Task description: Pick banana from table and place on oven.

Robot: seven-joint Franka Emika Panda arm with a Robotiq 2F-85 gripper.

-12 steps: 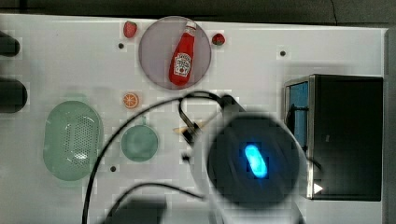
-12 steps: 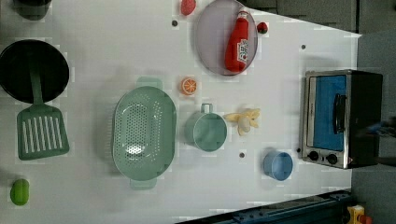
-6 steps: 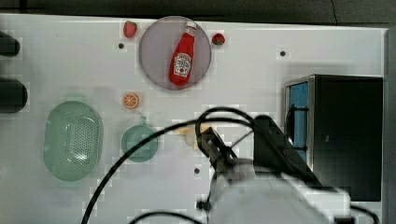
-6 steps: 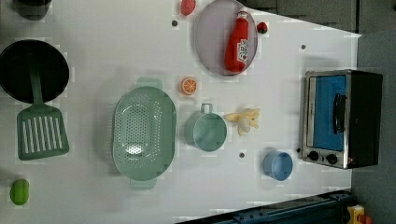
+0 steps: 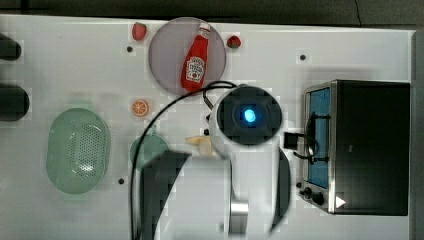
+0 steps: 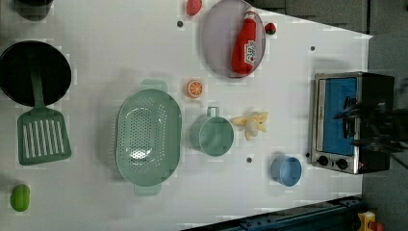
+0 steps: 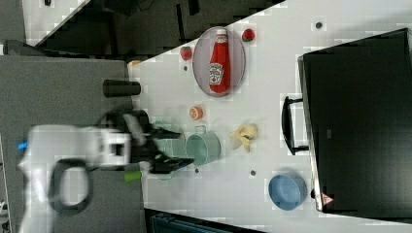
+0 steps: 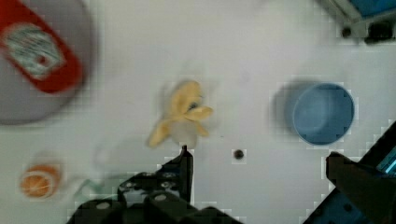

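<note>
Gripper (image 8: 261, 161) open, empty, over one banana (image 8: 183, 117) on table (image 8: 261, 51); one oven (image 5: 367, 145).

The surface (image 6: 120, 62) looks smooth, matt white. The oven (image 6: 353, 122) has a matt black top, a silvery metallic front frame and glossy blue-tinted glass. The colander (image 6: 148, 137), cup (image 6: 214, 136) and blue bowl (image 6: 286, 170) look like smooth plastic. The banana (image 6: 251, 124) looks matt and pale.

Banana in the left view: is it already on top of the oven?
No, the banana lies on the white table beside the green cup, apart from the oven.
</note>
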